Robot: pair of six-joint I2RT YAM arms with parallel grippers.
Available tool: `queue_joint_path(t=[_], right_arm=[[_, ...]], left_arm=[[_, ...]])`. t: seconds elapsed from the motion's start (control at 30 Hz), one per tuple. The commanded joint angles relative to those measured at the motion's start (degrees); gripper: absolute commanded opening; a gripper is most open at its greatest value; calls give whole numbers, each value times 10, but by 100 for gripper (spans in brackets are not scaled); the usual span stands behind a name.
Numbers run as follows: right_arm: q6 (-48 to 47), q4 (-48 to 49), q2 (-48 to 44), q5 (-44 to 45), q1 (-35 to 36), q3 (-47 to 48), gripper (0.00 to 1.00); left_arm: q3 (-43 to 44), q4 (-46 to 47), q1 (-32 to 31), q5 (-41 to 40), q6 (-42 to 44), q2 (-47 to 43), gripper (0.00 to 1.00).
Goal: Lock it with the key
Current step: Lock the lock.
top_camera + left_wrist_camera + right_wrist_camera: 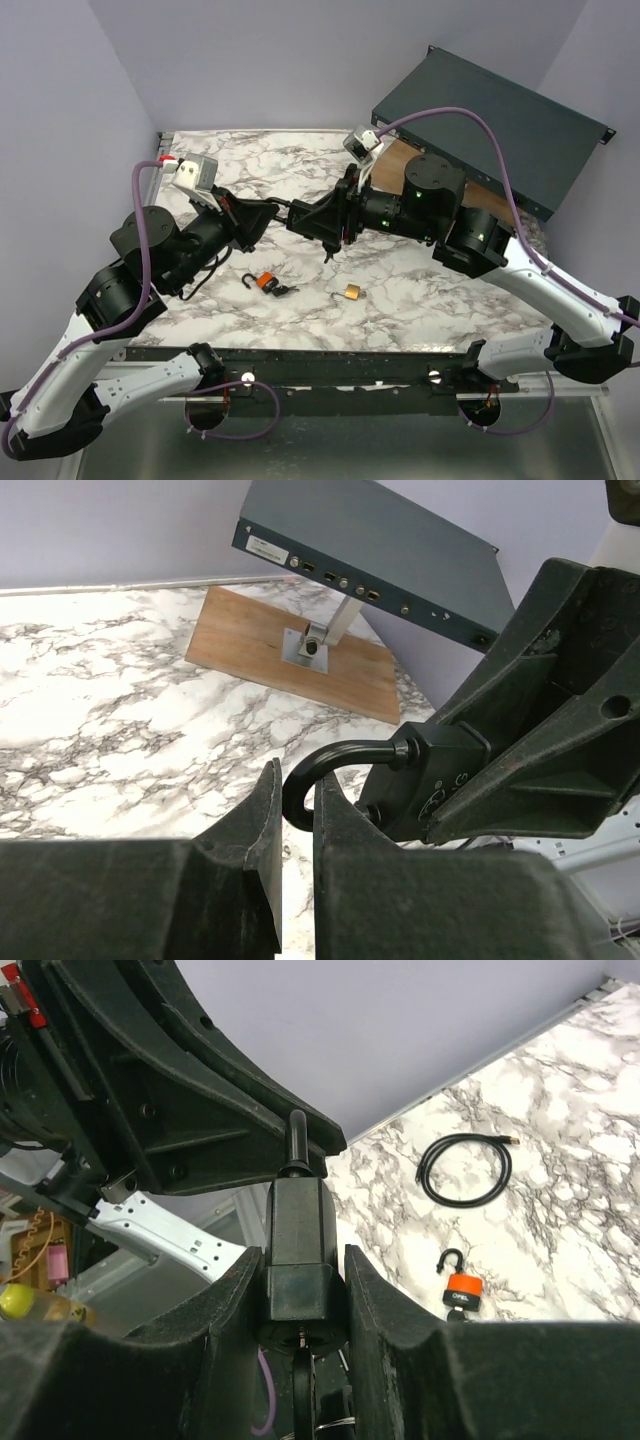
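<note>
A black padlock (298,1235) is held in the air between both arms. My right gripper (303,1260) is shut on its body, one finger on each side. A key (303,1385) sticks in the keyhole on the lock's underside, with a ring hanging below. The lock's shackle (305,775) has both legs in the body and sits between the tips of my left gripper (295,780), which is closed on it. From above, the left gripper (262,218) and right gripper (318,222) meet nose to nose over the table's middle.
An orange padlock (265,283) with an open shackle and a small brass padlock (352,292) lie on the marble table (420,300). A coiled black cable (465,1168) lies to the left of them. A dark box (490,130) on a wooden stand (300,660) fills the back right.
</note>
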Motion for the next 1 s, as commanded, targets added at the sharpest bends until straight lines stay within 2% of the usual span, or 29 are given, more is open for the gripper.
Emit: queue_joint_path(t=[0.0, 0.2, 0.37, 0.63, 0.97], right_arm=[[23, 78, 35, 79, 25, 8, 1], [23, 161, 21, 144, 25, -24, 1], [13, 224, 24, 162, 25, -29, 1], [7, 142, 67, 130, 38, 18, 1], [2, 107, 73, 177, 51, 13, 1]], left_arm=[[-3, 47, -48, 121, -28, 38, 0], [-34, 31, -48, 97, -106, 25, 0], [-81, 76, -48, 109, -179, 5, 0], [-61, 95, -49, 78, -170, -10, 0], [-29, 118, -66, 159, -195, 27, 0]])
